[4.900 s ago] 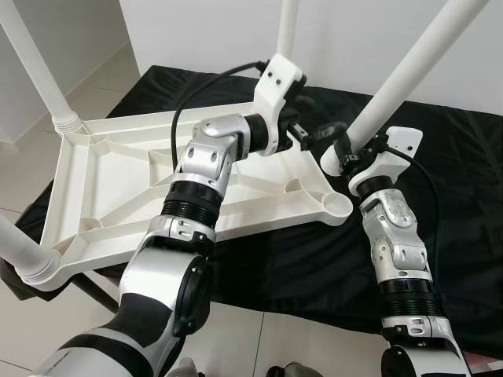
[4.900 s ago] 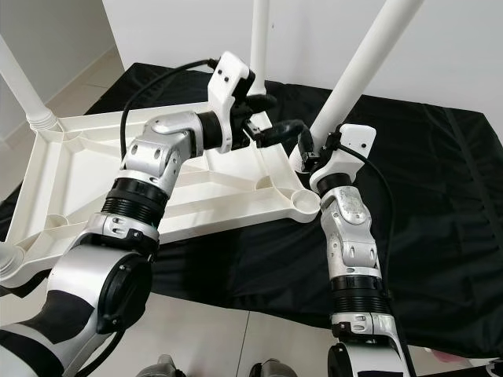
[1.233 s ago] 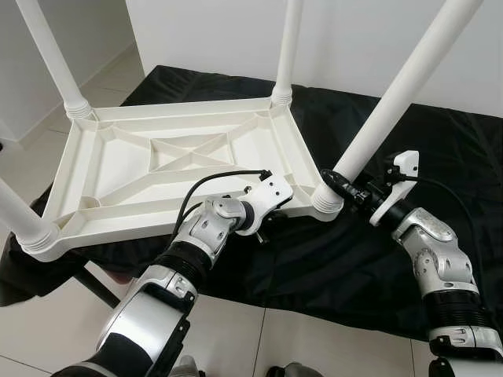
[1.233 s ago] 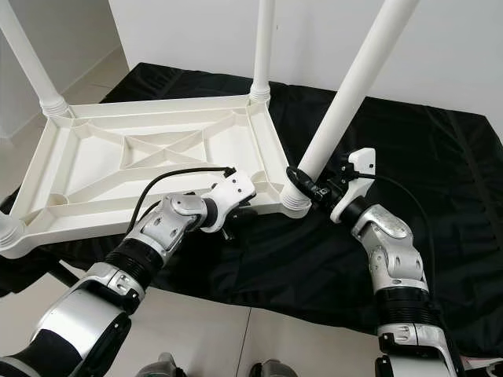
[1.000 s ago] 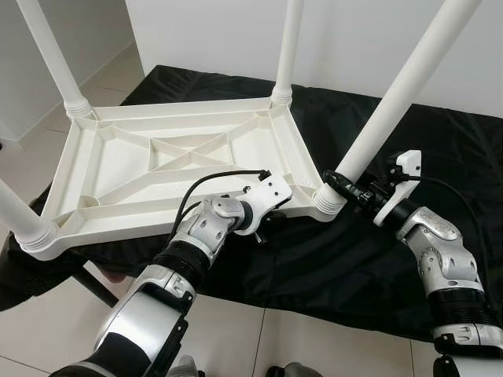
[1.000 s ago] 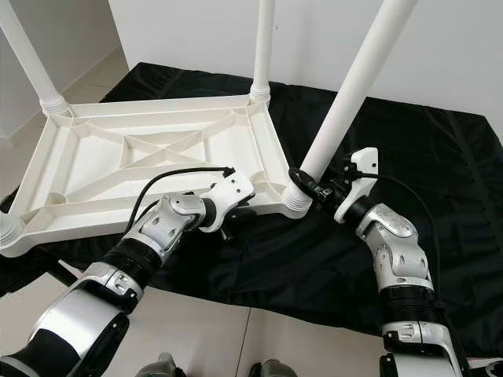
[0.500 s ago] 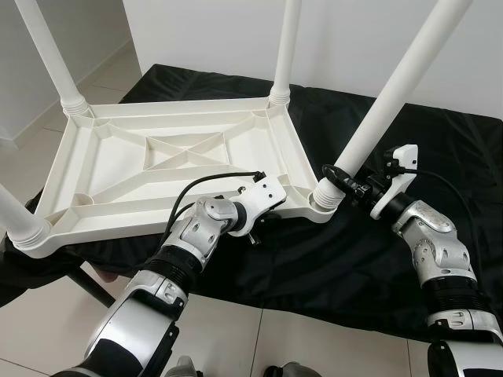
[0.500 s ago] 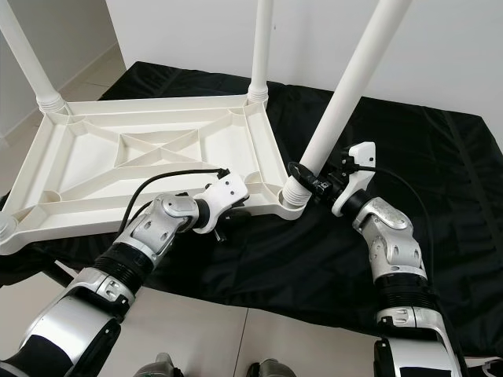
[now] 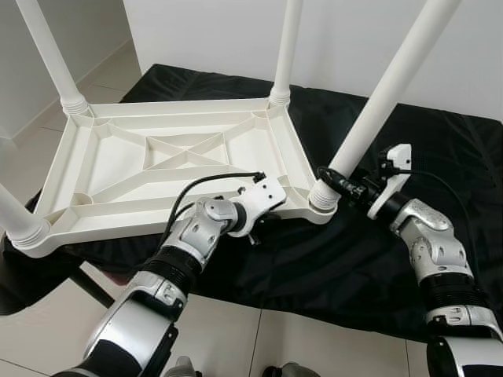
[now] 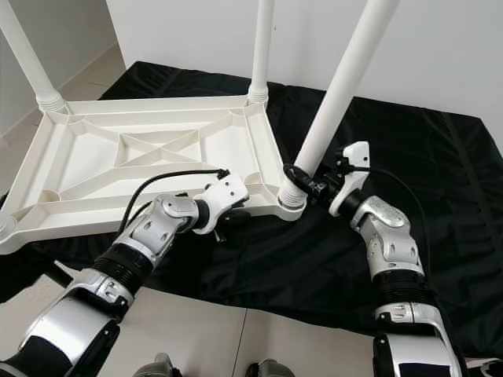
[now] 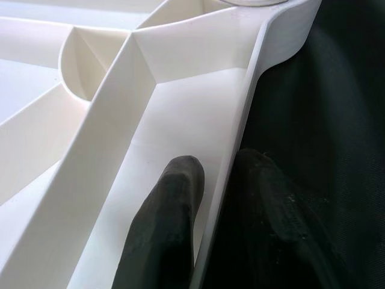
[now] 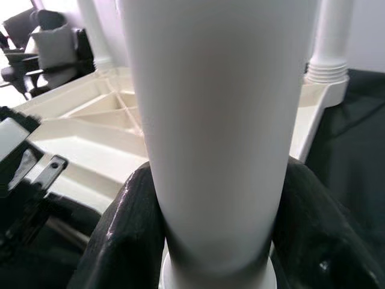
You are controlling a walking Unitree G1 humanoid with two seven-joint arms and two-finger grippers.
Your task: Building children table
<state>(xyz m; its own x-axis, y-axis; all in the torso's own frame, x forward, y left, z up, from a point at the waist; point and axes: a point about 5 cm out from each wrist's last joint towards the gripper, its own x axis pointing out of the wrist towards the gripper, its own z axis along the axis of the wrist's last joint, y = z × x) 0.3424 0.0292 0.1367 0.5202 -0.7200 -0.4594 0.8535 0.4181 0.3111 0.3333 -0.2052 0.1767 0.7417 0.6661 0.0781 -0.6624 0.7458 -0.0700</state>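
A white plastic table top [image 9: 181, 157] lies upside down on a black cloth. Its near-right leg [image 9: 377, 102] stands in the corner socket [image 9: 321, 203], leaning a little to the right. My right gripper [image 9: 335, 183] is shut on this leg just above the socket, and its black fingers [image 12: 123, 235] wrap both sides of the tube. My left gripper [image 11: 219, 223] pinches the top's near rim [image 11: 240, 144], one finger [image 11: 165, 229] inside the rim and one outside. Three other legs stand at the far-right [image 9: 287, 47], far-left [image 9: 51, 55] and near-left [image 9: 16, 216] corners.
The black cloth [image 9: 361, 259] covers a low platform that ends close in front of me, with pale floor tiles [image 9: 251, 338] below. A white wall [image 9: 354, 31] rises behind. The top's left end overhangs the cloth above the floor.
About five seconds ago the leg was held above the corner and my left gripper was over the top. Now the leg sits in the socket and my left gripper grips the near rim.
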